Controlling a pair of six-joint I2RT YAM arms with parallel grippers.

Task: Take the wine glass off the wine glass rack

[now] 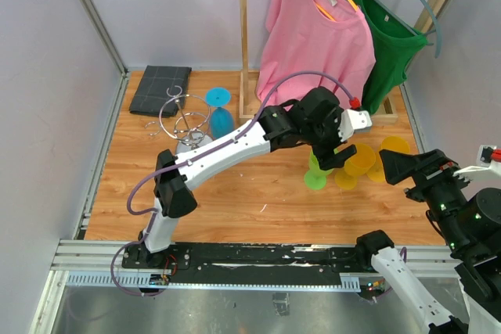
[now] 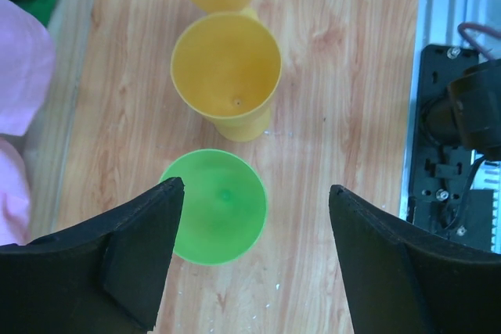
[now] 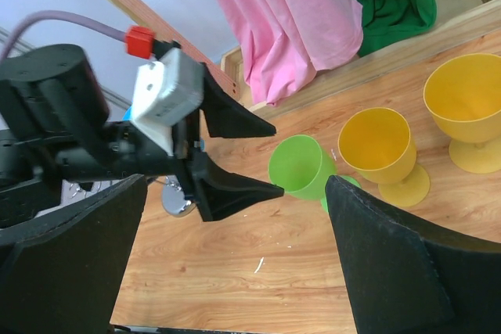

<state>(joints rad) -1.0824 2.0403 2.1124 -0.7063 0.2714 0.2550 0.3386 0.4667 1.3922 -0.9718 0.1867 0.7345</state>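
The wooden counter [image 1: 258, 193] is carrying the shiny chrome wine glass rack [image 1: 182, 121] back-left, where the blue plastic wine glass [image 1: 221, 121] is seemingly hanging inverted (light, slick: take its stem). The left gripper [image 2: 257, 189] and right gripper [image 3: 235, 181] are both gaping, empty.

Nothing legible in any of the three views: no lettering, label, brand mark, number or sign sharp enough to read.
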